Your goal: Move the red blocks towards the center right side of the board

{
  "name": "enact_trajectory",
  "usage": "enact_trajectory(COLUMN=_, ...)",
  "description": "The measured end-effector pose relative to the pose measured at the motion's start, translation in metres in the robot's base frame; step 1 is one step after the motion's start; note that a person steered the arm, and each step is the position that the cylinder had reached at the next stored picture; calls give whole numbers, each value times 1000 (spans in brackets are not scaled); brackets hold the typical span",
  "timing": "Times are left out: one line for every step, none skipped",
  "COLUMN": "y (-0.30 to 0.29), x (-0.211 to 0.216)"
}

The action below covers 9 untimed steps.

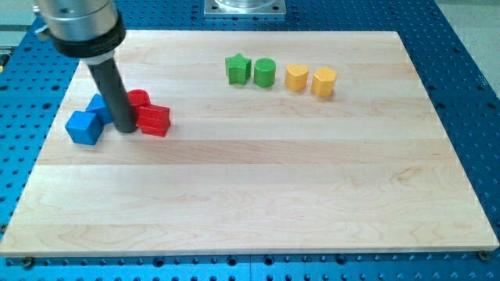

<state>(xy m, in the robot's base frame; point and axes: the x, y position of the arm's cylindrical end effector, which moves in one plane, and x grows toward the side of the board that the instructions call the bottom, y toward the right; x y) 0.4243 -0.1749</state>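
Wooden board (258,195): tip (125,129) against red blocks (153,120).

arm's coming in from the view's top left, dark rod hanging straight down, my tip (125,129) planted on the surface.

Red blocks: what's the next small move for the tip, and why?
Probably a short push toward the view's right. My tip sits between the blue blocks and the two red blocks, touching or nearly touching the reds on their left. The board to their right is open, so they should slide freely.
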Motion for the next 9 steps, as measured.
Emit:
enact_trajectory(y=98, x=10)
enact_trajectory(y=135, x=21)
enact_trajectory(y=111, x=53)
enact_trajectory(y=174, x=35)
enact_trajectory(y=235, x=29)
enact_trajectory(y=182, x=53)
enact_trajectory(y=180, x=86)
enact_trajectory(y=257, x=80)
enact_trajectory(y=311, x=79)
